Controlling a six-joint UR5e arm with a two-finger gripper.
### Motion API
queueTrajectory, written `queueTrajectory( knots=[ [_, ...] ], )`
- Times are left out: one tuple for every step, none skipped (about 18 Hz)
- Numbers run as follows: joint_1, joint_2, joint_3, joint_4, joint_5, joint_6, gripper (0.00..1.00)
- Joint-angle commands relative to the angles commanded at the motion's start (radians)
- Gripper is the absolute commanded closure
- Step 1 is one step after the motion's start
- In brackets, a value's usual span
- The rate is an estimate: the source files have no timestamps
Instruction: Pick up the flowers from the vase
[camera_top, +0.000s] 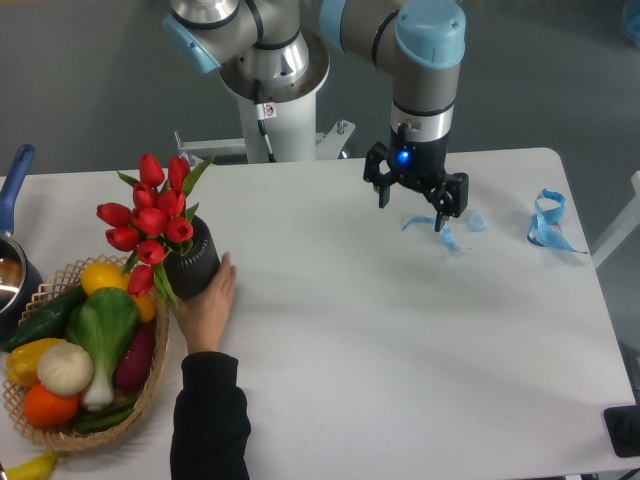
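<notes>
The flowers (150, 215), a bunch of red tulips with green leaves, stand in the vase (196, 262), a short dark ribbed cylinder at the left of the white table. A person's hand (210, 305) rests against the vase's front right side. My gripper (411, 212) hangs far to the right of the vase, above the back middle of the table. Its two black fingers point down and stand apart, with nothing between them.
A wicker basket (152, 385) of mixed vegetables sits at the front left, touching the vase area. A pot with a blue handle (15, 180) is at the left edge. Blue ribbon scraps (445, 232) and a blue ribbon (548, 222) lie at the back right.
</notes>
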Motion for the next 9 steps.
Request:
queueTrajectory(
  knots=[
    [0.0,0.005,-0.002,0.0,0.0,0.0,0.0],
    [0.0,0.006,-0.005,0.0,0.0,0.0,0.0],
    [0.0,0.008,-0.006,0.0,-0.002,0.0,0.0],
    [0.0,0.009,-0.009,0.0,-0.003,-0.002,0.0],
    [-0.002,0.017,-0.009,0.002,-0.006,-0.002,0.0],
    [-0.002,0.018,-0.011,0.0,-0.008,-0.002,0.0],
    [-0.002,0.02,-0.012,0.0,-0.009,-0.003,0.0],
    [-0.003,0.021,-0.014,0.0,-0.011,-0.003,0.0],
    [-0.003,0.028,-0.014,-0.002,-0.009,-0.006,0.0]
  ],
)
